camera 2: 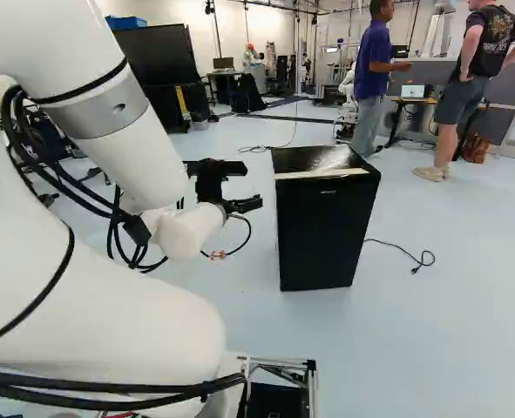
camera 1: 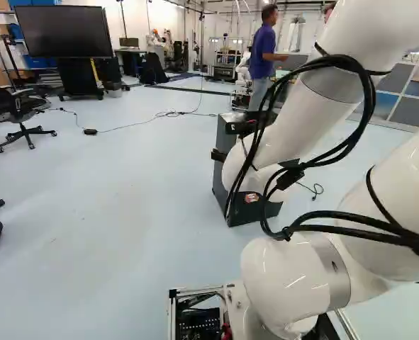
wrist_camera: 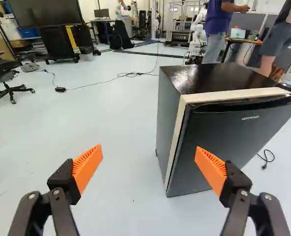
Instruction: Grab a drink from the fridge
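Note:
In the right base view my gripper (camera 2: pixel 250 185) is raised to the left of the small black fridge (camera 2: pixel 322 226). Its orange-padded fingers stand wide apart in the wrist view, the gripper (wrist_camera: pixel 149 164) holding nothing. The fridge (wrist_camera: pixel 224 142) stands upright on the floor, ahead of the gripper and toward the finger that overlaps its dark front. A pale strip (wrist_camera: pixel 182 118) runs between the door and the body along the top and one side; the door appears shut. In the left base view my arm covers much of the fridge (camera 1: pixel 225 180). No drink shows.
A loose cable with a plug (camera 2: pixel 425 259) lies on the floor beside the fridge. Behind it two people stand, one close to its far side. An office chair (camera 1: pixel 21 106), a large screen (camera 1: pixel 66 32) and a long floor cable (wrist_camera: pixel 101 83) are farther off.

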Controlling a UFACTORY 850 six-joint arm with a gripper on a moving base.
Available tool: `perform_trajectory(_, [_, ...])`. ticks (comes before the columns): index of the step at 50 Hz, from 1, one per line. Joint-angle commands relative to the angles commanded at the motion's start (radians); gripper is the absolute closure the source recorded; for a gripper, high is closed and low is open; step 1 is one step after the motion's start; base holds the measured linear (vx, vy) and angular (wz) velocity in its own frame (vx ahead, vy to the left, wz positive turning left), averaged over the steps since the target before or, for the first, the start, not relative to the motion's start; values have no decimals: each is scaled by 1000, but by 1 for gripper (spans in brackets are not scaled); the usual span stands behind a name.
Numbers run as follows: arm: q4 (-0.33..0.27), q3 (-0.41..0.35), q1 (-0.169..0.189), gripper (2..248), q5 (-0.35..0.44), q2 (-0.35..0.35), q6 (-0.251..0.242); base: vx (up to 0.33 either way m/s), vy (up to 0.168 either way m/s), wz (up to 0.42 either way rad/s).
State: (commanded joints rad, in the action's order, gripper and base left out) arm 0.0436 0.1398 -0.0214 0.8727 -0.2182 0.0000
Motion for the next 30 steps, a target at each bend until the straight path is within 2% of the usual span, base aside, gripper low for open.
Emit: perform_trajectory(30, [146,45,-52,3,23,50,0,0,0,0])
